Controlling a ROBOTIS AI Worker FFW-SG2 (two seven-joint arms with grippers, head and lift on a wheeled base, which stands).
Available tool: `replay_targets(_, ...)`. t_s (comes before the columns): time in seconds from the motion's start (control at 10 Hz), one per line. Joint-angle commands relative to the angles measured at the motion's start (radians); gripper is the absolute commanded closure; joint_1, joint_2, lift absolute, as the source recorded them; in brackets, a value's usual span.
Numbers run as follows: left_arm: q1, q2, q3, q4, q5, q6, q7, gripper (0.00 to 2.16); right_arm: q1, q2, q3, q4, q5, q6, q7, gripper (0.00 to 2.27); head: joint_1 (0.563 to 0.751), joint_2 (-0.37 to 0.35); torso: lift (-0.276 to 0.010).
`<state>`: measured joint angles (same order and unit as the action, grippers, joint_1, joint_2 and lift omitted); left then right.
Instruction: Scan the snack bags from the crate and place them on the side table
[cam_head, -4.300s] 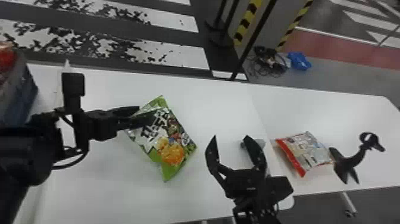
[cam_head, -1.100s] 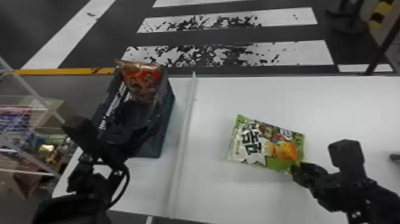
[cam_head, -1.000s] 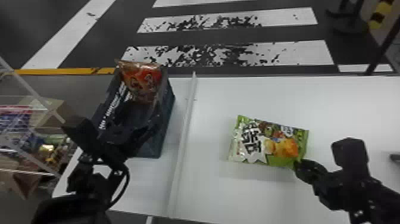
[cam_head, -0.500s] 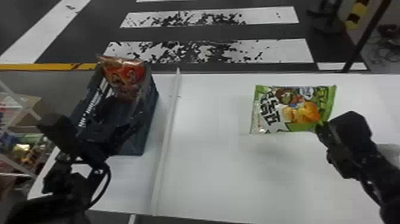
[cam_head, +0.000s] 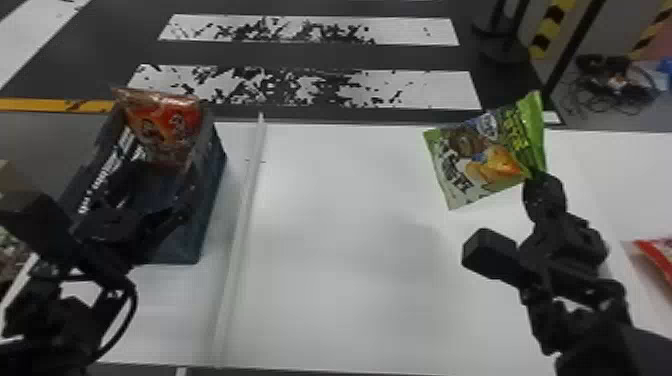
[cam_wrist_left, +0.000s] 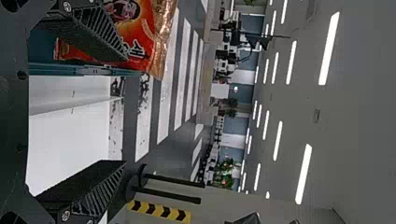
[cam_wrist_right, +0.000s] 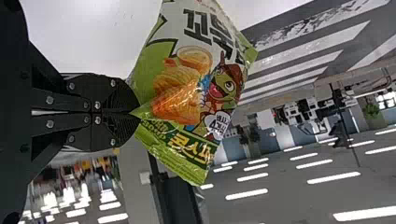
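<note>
My right gripper (cam_head: 539, 177) holds up the green snack bag (cam_head: 480, 155) by one corner, above the right part of the white table. In the right wrist view the right gripper (cam_wrist_right: 135, 113) is shut on the edge of the green bag (cam_wrist_right: 187, 88). At the left, my left gripper (cam_head: 165, 220) is over the near part of the dark crate (cam_head: 212, 185); an orange-red snack bag (cam_head: 167, 127) stands in the crate's far end. From the left wrist, the left gripper (cam_wrist_left: 123, 109) has its fingers wide apart, the orange-red bag (cam_wrist_left: 140, 32) beyond one of them.
A raised white strip (cam_head: 240, 225) crosses the white table (cam_head: 340, 300) beside the crate. Part of a red snack bag (cam_head: 657, 255) lies on the side table at the right edge. Black posts and cables stand on the floor behind.
The right gripper has lifted the green bag off the table and carried it rightward, turning it. The head view has swung left, then partly back right. The left arm stays over the crate.
</note>
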<state>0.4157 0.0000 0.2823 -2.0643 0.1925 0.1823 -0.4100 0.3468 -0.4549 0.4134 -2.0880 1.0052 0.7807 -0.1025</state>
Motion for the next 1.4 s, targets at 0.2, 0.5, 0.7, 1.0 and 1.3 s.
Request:
replay_targets(0.2, 0.002, -0.003, 0.006, 0.000, 0.005, 0.004, 0.000, 0.10, -0.051, -0.057, 0.217, 0.259, 0.412, 0.111, -0.088, 2.26, 0.695, 0.021, -0.094)
replay_targets(0.5, 0.002, -0.003, 0.008, 0.000, 0.007, 0.004, -0.001, 0.10, -0.052, -0.091, 0.314, 0.316, 0.497, 0.124, -0.017, 1.72, 0.695, 0.056, -0.094)
replay_targets(0.7, 0.002, -0.003, 0.008, -0.002, 0.007, 0.004, -0.001, 0.10, 0.003, -0.136, 0.294, 0.207, 0.401, -0.005, 0.066, 0.43, 0.695, 0.073, -0.094)
replay_targets(1.0, 0.002, -0.003, 0.009, -0.004, 0.012, 0.004, -0.001, 0.10, 0.100, -0.153, 0.117, -0.018, 0.133, -0.251, 0.322, 0.06, 0.695, 0.122, -0.094)
replay_targets(1.3, 0.005, -0.003, 0.020, -0.004, 0.019, 0.004, -0.007, 0.10, 0.126, -0.090, -0.147, -0.136, -0.321, -0.364, 0.590, 0.07, 0.695, 0.169, -0.094)
